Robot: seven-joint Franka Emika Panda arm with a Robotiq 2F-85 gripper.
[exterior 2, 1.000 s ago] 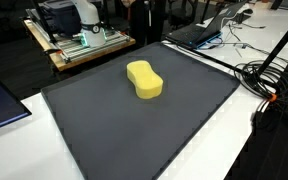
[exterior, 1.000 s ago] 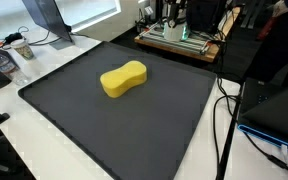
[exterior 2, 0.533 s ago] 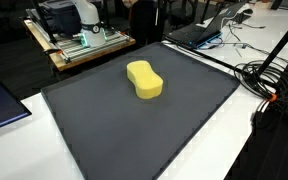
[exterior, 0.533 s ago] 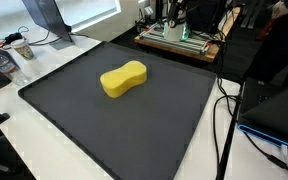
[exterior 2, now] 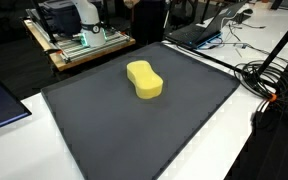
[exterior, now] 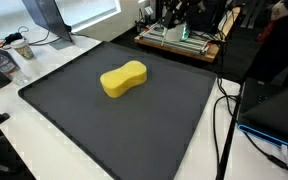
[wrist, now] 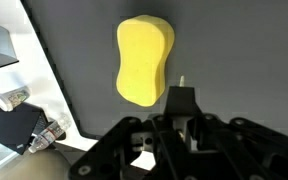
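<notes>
In my wrist view the pincer (wrist: 174, 112) hangs over the dark mat (wrist: 239, 60), with 1 yellow sponge (wrist: 144, 60) lying flat just ahead of it, apart and untouched. Its dark housing fills the bottom of that view, so I cannot tell whether the fingers stand apart or together. In an exterior view the sponge (exterior: 123, 79) rests near the mat's middle, a little toward the far edge, and the mat lies on the white tabletop (exterior: 59, 55).

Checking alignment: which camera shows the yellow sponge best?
The wrist view: the yellow sponge sits large, seen from above, whole outline clear. Both exterior views show the sponge smaller, at a slant, on the dark mat.
</notes>
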